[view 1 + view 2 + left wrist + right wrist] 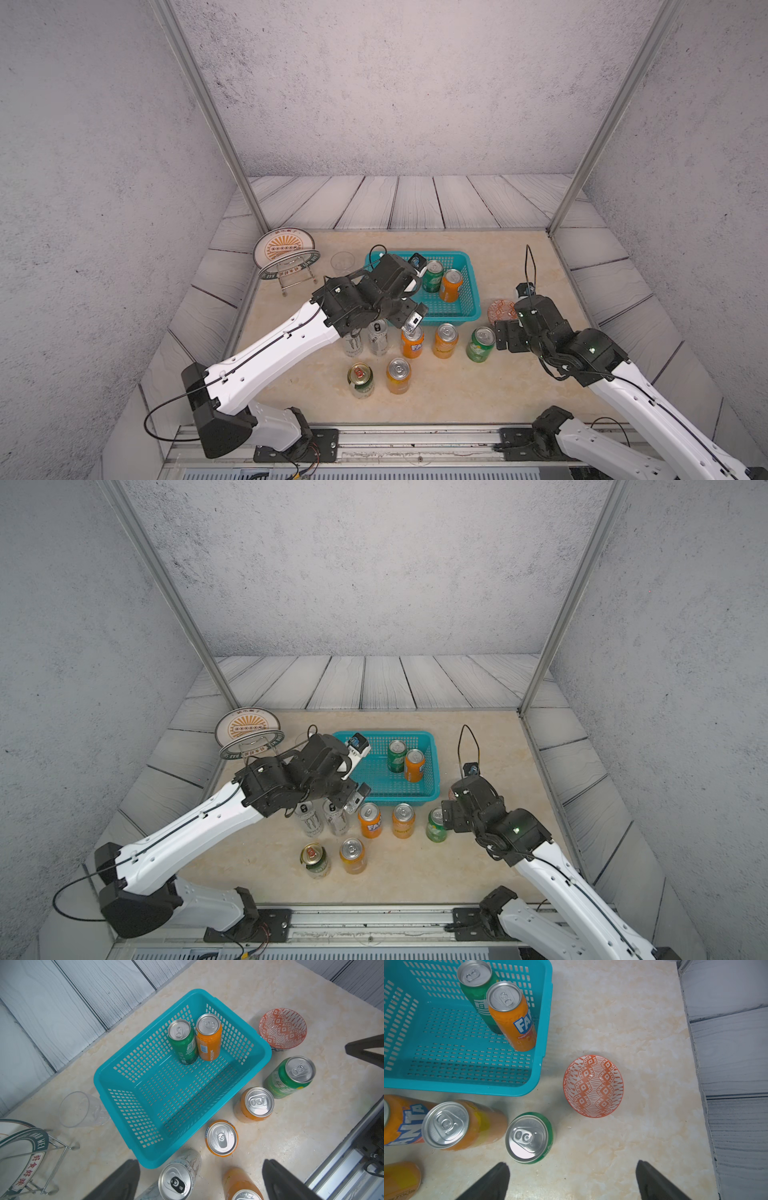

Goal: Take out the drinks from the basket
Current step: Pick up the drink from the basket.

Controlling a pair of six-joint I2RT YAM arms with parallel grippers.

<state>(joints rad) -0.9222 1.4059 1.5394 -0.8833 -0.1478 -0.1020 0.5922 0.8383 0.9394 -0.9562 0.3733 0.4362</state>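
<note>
Over at the right end of the basket (176,1097), a green can (182,1043) and an orange can (208,1036) are standing upright and touching, while seven other drinks (445,340) are sitting out on the table (519,374). The left tool (200,1162) is hanging wide open and empty above the row in front of the basket, and the right tool (572,1163) is gaping too, holding nothing. I'm worrying that a finger pushing between that pair, or against the mesh wall, will be tipping the neighbour, and that a low reach could be knocking over the tall silver can (176,1182)
</note>
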